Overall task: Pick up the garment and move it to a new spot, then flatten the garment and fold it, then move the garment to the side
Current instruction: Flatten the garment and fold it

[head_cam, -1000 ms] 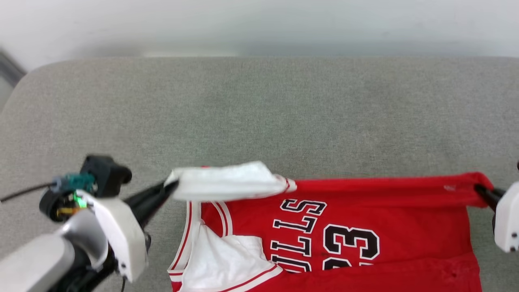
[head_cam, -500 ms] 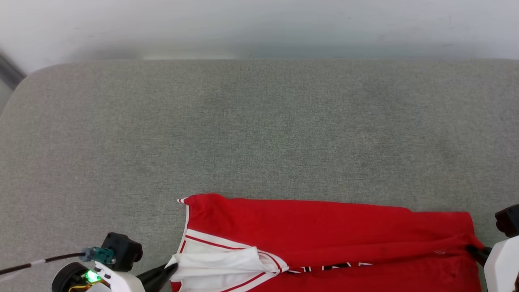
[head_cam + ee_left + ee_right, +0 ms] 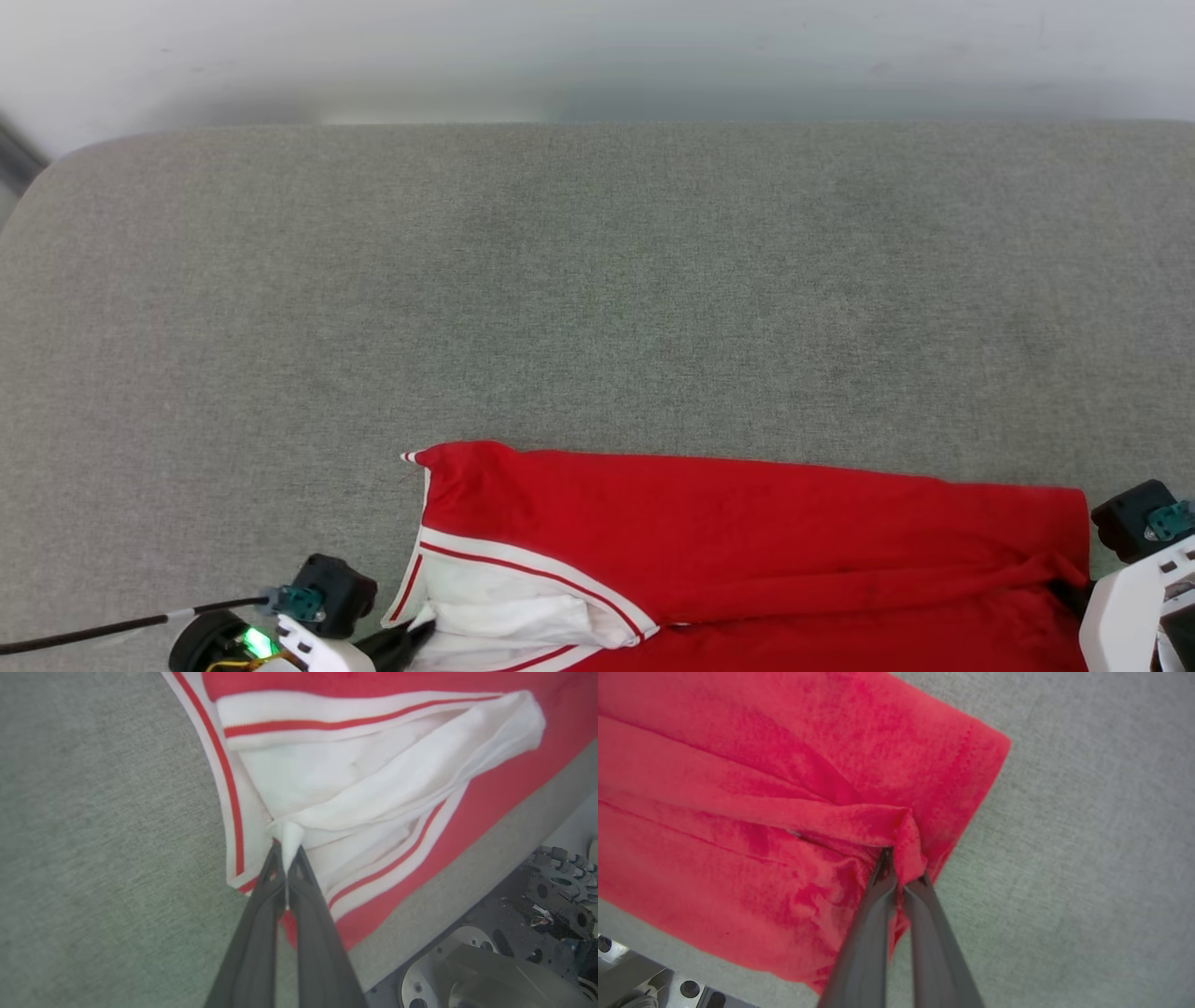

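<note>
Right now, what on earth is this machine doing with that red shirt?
A two-armed robot is folding the red shirt on a grey padded surface. Its left gripper pinches white fabric, and its right gripper pinches a red fold at the opposite end. The shirt lies doubled over near the surface's front edge, plain red side up.

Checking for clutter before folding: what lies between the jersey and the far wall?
Beyond the jersey, just bare grey cushion, in the head view.

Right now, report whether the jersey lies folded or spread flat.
Folded: a plain red layer of the garment lies doubled over the rest, the left gripper and right gripper each pinching an end.
</note>
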Available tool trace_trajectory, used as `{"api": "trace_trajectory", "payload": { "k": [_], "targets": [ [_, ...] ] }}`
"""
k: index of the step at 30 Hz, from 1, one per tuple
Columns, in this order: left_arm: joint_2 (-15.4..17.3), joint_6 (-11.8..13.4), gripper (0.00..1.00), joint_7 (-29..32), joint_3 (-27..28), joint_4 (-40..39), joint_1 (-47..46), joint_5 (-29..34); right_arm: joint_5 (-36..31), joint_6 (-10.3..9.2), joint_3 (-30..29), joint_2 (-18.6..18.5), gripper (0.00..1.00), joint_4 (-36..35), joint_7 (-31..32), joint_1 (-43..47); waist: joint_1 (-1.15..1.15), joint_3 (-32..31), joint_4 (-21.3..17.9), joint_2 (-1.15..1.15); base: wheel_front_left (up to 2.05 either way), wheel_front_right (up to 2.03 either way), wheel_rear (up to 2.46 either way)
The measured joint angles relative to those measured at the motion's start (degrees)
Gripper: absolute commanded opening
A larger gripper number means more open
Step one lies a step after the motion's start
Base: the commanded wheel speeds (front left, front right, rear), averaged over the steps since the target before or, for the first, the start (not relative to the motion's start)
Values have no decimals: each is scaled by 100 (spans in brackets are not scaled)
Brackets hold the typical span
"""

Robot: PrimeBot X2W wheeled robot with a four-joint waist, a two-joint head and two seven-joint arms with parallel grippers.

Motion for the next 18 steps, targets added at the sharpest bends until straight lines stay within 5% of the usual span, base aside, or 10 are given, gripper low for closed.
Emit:
{"api": "trace_trajectory", "payload": {
  "k": [1,2,7,11,18],
  "targets": [
    [-34,-24,87,-26,-30,25,1,14,19,0,25,4,100,19,-29,-19,0,-20,-6,0,0,0,0],
    [-57,-25,100,-69,-30,47,1,37,36,0,48,10,100,29,-45,-30,0,-44,-13,0,0,0,0],
    [-118,66,100,-453,131,-12,-1,51,155,2,53,-46,100,-88,-133,-42,0,-229,-39,0,0,0,0],
    [-131,288,100,-1054,388,-204,-18,220,347,1,-487,-31,100,-381,-157,-51,0,-404,-52,0,0,0,0],
    [-255,1088,100,-1811,1437,-476,255,189,560,0,-1634,558,100,-909,198,213,0,-612,-58,0,0,0,0]
  ]
}}
